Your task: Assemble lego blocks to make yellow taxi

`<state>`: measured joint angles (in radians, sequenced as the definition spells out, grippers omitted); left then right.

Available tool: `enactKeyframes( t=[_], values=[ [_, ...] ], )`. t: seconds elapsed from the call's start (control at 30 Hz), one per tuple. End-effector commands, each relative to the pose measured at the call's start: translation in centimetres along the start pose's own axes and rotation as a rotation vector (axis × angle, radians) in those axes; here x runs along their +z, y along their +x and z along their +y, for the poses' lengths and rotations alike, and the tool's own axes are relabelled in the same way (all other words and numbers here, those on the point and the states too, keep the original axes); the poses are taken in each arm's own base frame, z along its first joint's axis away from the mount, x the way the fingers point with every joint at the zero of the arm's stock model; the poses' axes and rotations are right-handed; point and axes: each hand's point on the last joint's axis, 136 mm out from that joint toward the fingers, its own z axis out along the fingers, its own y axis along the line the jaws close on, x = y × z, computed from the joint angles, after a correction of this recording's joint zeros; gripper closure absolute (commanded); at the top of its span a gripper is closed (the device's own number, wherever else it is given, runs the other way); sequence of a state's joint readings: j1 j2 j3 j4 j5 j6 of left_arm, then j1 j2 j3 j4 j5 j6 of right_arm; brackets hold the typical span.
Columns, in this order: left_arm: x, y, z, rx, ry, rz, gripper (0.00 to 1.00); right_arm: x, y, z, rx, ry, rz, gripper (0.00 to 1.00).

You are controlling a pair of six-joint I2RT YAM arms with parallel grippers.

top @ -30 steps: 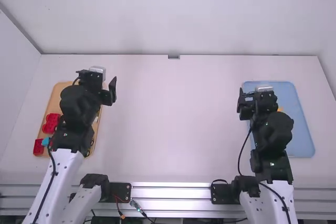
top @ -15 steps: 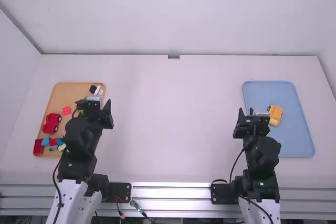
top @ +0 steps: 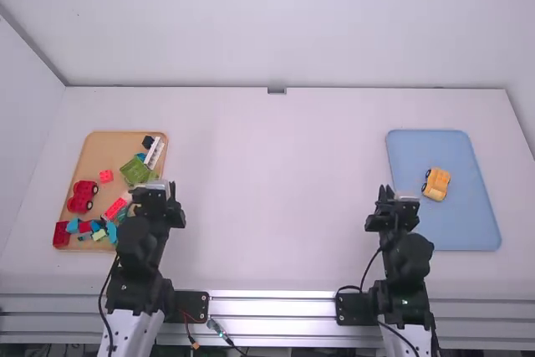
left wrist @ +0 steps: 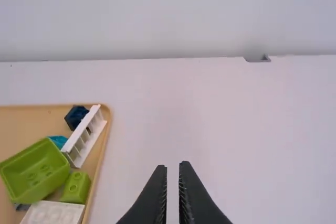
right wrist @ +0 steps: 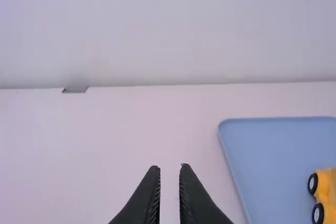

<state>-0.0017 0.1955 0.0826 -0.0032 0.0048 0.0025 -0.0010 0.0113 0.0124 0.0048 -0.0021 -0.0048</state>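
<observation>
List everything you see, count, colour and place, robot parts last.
Table: one, white, centre
Tan tray: one, left
Red car: one, in tan tray
Red blocks: several, same tray
Blue blocks: several, same
Tub: one, green, same
Railing piece: one, white, same
Dark block: one, same
Blue tray: one, right
Yellow car: one, in blue tray
Metal rail: silver, front
Left gripper: one, black, front left
Right gripper: one, black, front right

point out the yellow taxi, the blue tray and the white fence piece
yellow taxi [top: 436,183]: high view, body
blue tray [right wrist: 262,150]: right wrist view, bare surface
white fence piece [left wrist: 81,143]: left wrist view, side
</observation>
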Motion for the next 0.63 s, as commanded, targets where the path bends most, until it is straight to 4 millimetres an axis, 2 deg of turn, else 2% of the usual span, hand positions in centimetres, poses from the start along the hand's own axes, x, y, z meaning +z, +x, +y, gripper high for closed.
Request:
enactKeyframes(
  t=[0.0, 0.13, 0.43, 0.6],
  values=[
    [0.0, 0.9, 0.1, -0.003, -0.006, -0.006, 0.98, 0.0, 0.5, 0.0, 0.005, 0.001, 0.006, 0.93],
    [0.1, 2.0, 0.1, -0.003, -0.006, -0.009, 1.00, 0.0, 0.5, 0.0, 0.005, 0.001, 0.006, 0.97],
    [-0.5, 0.0, 0.1, -0.003, -0.007, -0.102, 1.00, 0.0, 0.5, 0.0, 0.005, 0.001, 0.006, 1.00],
    [-0.7, -0.4, 0.1, -0.002, -0.007, -0.116, 1.00, 0.0, 0.5, 0.0, 0.005, 0.001, 0.006, 1.00]
  ],
)
